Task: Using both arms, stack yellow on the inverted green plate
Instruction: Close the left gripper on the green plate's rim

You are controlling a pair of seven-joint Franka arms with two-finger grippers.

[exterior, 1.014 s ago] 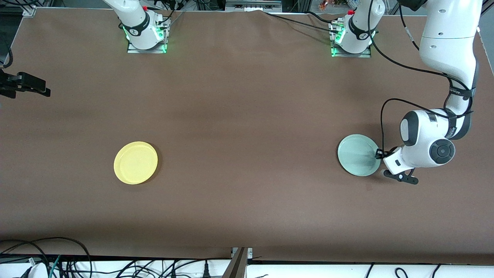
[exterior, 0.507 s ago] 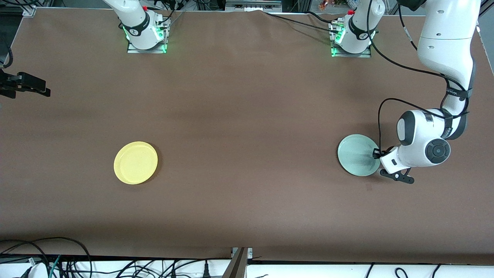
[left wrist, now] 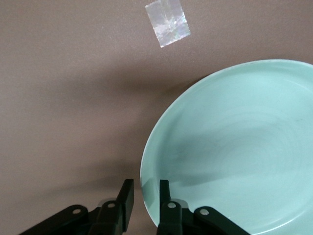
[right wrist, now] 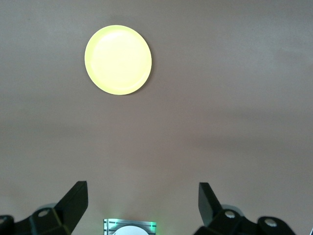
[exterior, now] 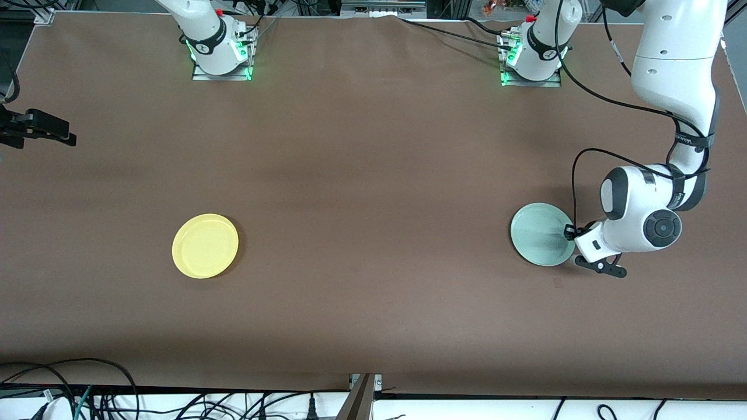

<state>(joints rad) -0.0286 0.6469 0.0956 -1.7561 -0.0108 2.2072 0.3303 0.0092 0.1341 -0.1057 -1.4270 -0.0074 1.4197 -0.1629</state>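
Note:
The pale green plate (exterior: 540, 234) lies hollow side up on the brown table, toward the left arm's end. My left gripper (exterior: 571, 233) is low at its rim on the side toward that end. In the left wrist view the left gripper (left wrist: 145, 188) straddles the rim of the green plate (left wrist: 234, 147): one finger over the inside, one outside, still a little apart from the edge. The yellow plate (exterior: 205, 245) lies flat toward the right arm's end. My right gripper (right wrist: 142, 193) waits high up, wide open and holding nothing, looking down on the yellow plate (right wrist: 118, 59).
A shiny patch of tape (left wrist: 167, 23) is stuck to the table near the green plate. The arm bases (exterior: 220, 55) (exterior: 528, 58) stand along the table's edge farthest from the front camera. Cables (exterior: 70, 379) hang at the edge nearest to it.
My left gripper has slid slightly in over the green plate's rim and its fingers have drawn closer together. Both plates and the right arm have stayed put.

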